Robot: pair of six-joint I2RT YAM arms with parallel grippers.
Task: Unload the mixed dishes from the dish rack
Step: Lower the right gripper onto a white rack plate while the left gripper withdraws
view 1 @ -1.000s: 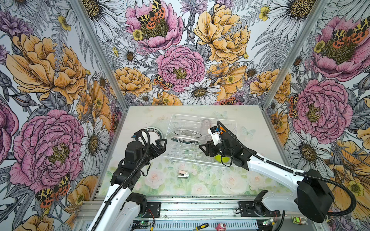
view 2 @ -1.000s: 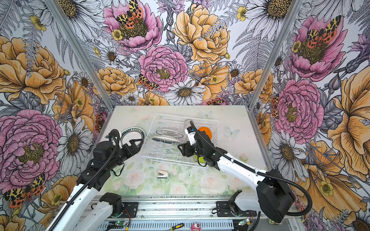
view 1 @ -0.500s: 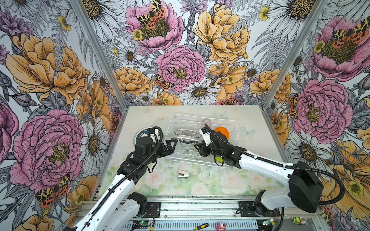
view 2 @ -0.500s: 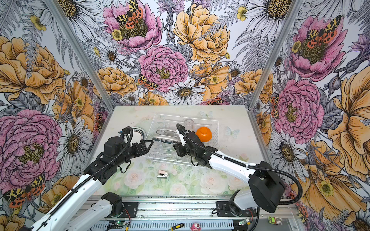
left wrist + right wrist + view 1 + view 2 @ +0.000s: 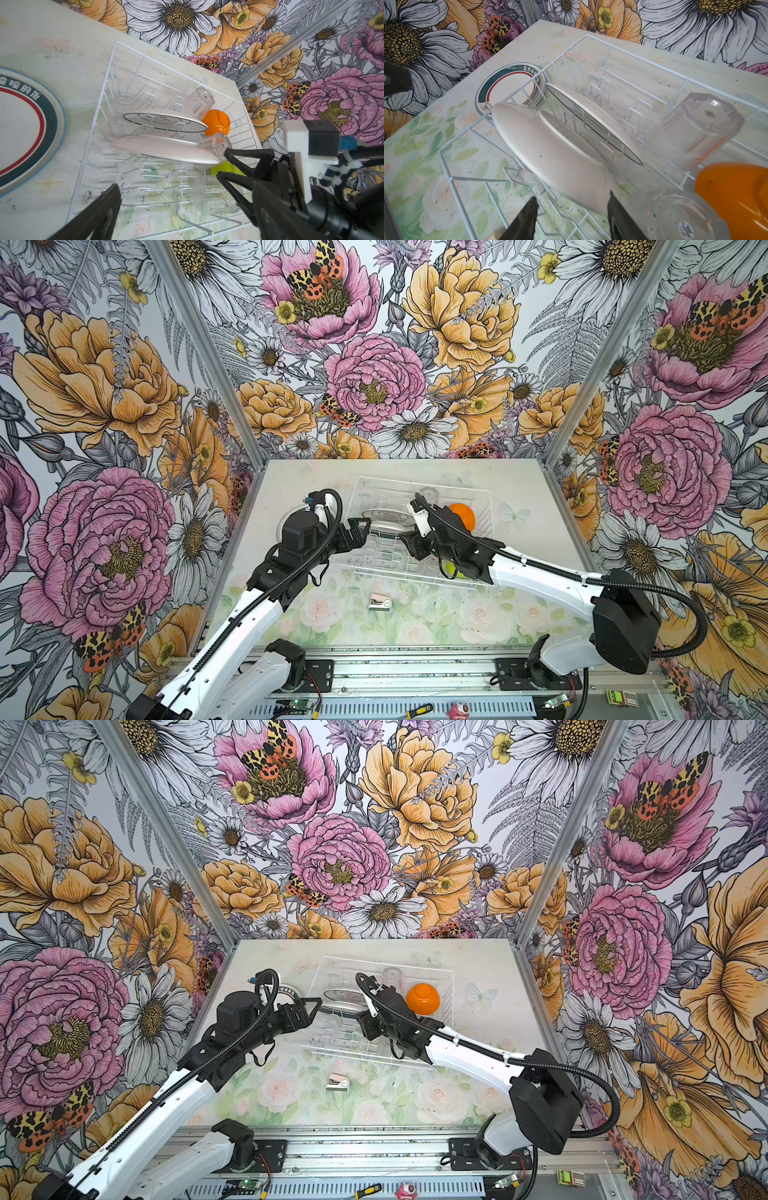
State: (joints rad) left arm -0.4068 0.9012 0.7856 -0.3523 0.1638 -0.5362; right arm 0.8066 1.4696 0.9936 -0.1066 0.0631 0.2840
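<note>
Your right gripper (image 5: 572, 195) stands half open astride the edge of the nearer plate (image 5: 550, 153), one jaw at the rim and the other apart from the underside, so nothing is clamped yet. That plate leans on edge in the rack (image 5: 633, 55), slotted between the tines, with a second plate (image 5: 593, 122) just behind it.

Expect it to be stiff, smooth and slippery, and probably light (it looks like plastic ware, though I can't be sure from here). Bite well onto the rim and lift along its own lean to clear the tines.

Mind the tumbler (image 5: 679, 216) just beside your outer jaw, with the orange bowl (image 5: 735, 191) and another tumbler (image 5: 695, 128) beyond it. A third tumbler (image 5: 216, 195) and the green bowl (image 5: 226, 168) sit under your arm.

Your left gripper (image 5: 359, 533) hangs wide open and empty at the rack's left side, near a plate (image 5: 508, 89) lying flat on the table (image 5: 291, 489).
</note>
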